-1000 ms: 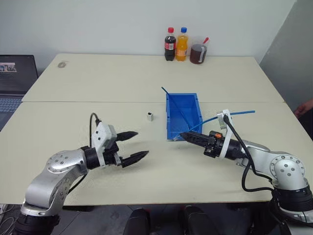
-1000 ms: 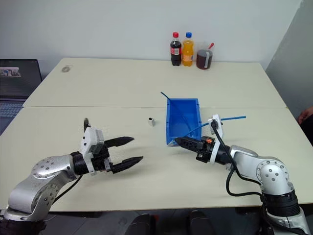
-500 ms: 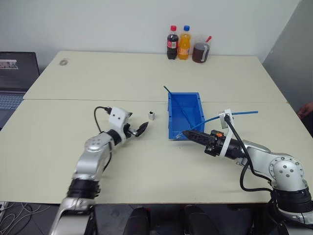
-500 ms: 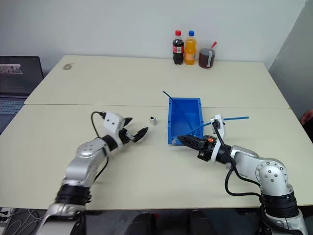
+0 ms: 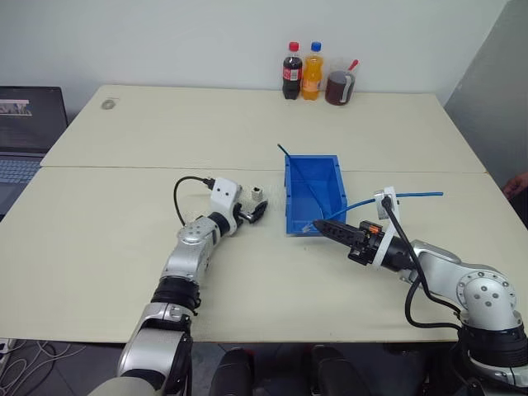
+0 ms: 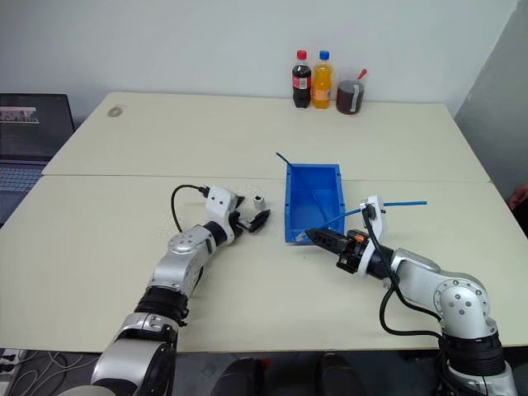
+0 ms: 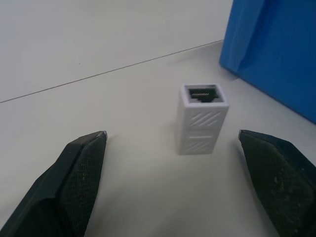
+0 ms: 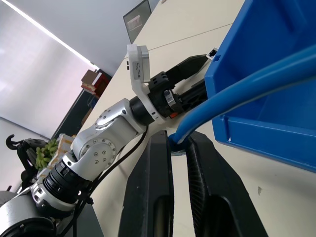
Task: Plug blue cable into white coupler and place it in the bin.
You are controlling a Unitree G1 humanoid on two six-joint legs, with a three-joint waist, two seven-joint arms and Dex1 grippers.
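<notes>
Since a second ago the left arm has stretched forward across the beige table (image 5: pixel 124 239). Its left gripper (image 5: pixel 255 209), which then hovered well short of the white coupler (image 5: pixel 257 192), now sits at it, black fingers spread wide with the coupler standing upright on the table between the tips, touching neither. In the left wrist view the coupler's dark socket faces up, with the bin's blue wall just beside it. The right arm has hardly shifted. The right gripper (image 5: pixel 320 223) is pinched shut on the blue cable (image 5: pixel 412 195) near its end, at the front lip of the bin (image 5: pixel 312 196), while the rest of the cable trails away to the right above the table.

Counted: one coupler, one blue bin, one light-blue cable, one darker thin cable (image 5: pixel 299 175) leaning out of the bin. At the far edge stand two bottles (image 5: pixel 291 71) and one mug (image 5: pixel 336 87). One laptop (image 5: pixel 29 120) sits at the left.
</notes>
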